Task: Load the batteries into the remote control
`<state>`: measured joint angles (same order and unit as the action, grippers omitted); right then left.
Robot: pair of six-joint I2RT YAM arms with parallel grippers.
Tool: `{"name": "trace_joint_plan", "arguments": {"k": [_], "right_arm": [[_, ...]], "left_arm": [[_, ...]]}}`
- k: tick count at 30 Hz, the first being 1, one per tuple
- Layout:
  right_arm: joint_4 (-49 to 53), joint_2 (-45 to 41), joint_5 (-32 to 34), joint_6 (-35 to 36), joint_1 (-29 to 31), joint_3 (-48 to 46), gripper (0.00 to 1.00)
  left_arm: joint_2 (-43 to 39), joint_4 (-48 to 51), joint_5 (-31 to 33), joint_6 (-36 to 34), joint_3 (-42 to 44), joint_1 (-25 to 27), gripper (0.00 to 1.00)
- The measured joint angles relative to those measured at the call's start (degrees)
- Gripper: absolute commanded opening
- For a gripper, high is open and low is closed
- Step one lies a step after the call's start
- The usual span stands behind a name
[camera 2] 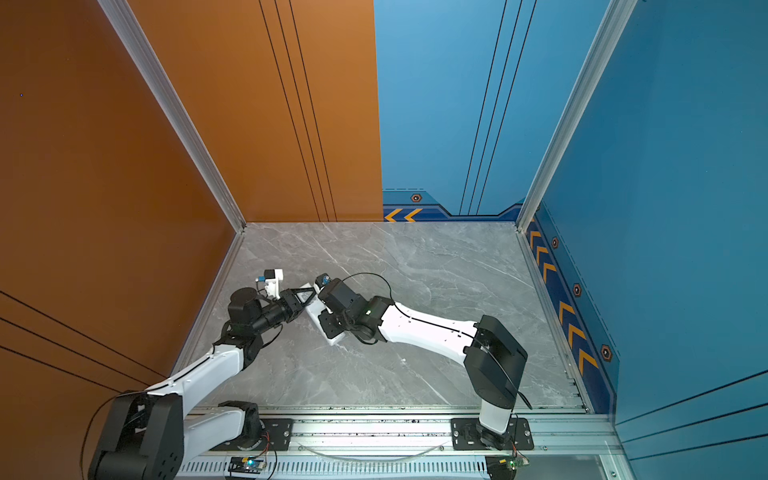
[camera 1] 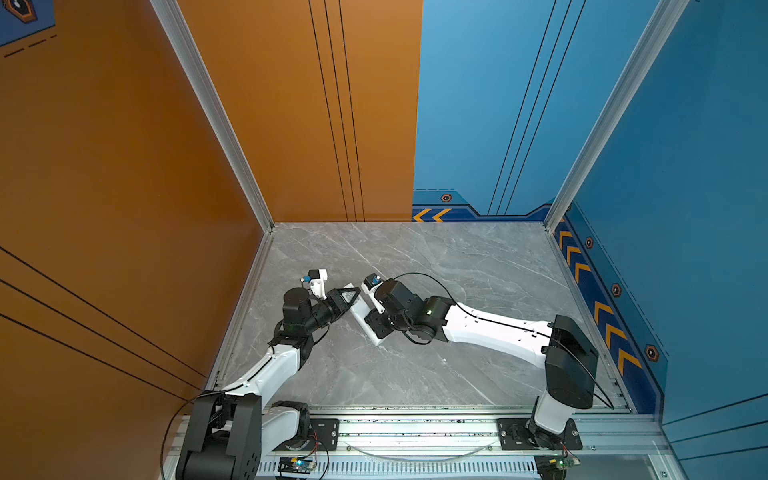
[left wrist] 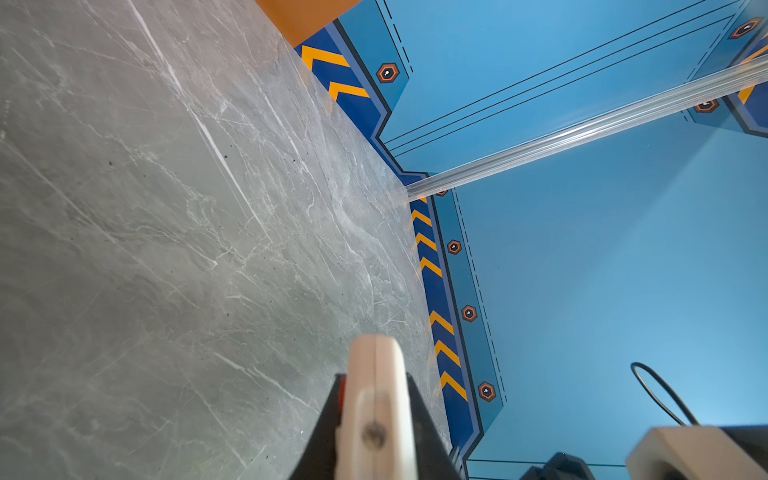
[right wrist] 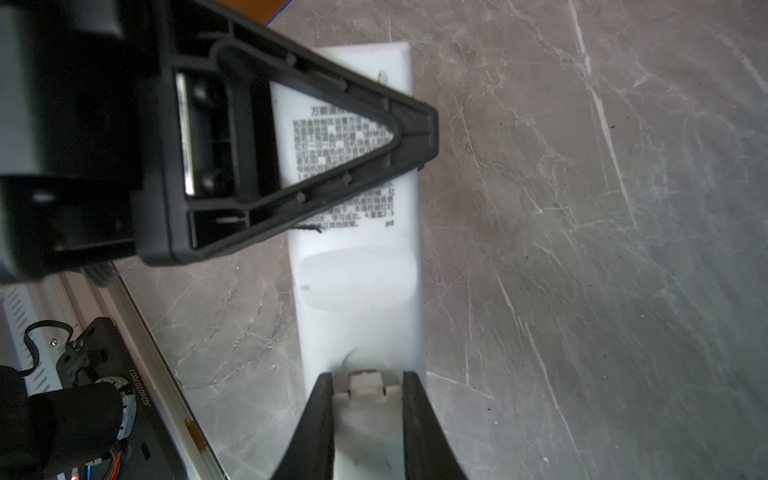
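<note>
The remote control [right wrist: 357, 282] is a long, slim white bar with its back face in view; black printed text covers one stretch of that back; a shallow oval dent sits mid-length; a small cream tab [right wrist: 365, 388] shows towards the other end; in both top views the remote control [camera 1: 359, 311] [camera 2: 332, 337] runs slantwise; the left gripper [right wrist: 417, 133] clamps it across the text; the right gripper [right wrist: 365, 376] pinches the tab.
</note>
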<state>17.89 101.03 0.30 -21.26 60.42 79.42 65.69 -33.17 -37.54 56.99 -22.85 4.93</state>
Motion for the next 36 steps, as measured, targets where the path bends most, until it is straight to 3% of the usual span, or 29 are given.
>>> {"name": "trace_joint_plan", "arguments": {"k": [22,36], "right_arm": [[0.0,0.0,-0.5,0.0,1.0,0.0,0.38],[0.0,0.0,0.1,0.1,1.2,0.0,0.39]], "left_arm": [[0.0,-0.4,-0.2,0.5,0.0,0.0,0.00],[0.0,-0.5,-0.2,0.5,0.0,0.0,0.00]]}}
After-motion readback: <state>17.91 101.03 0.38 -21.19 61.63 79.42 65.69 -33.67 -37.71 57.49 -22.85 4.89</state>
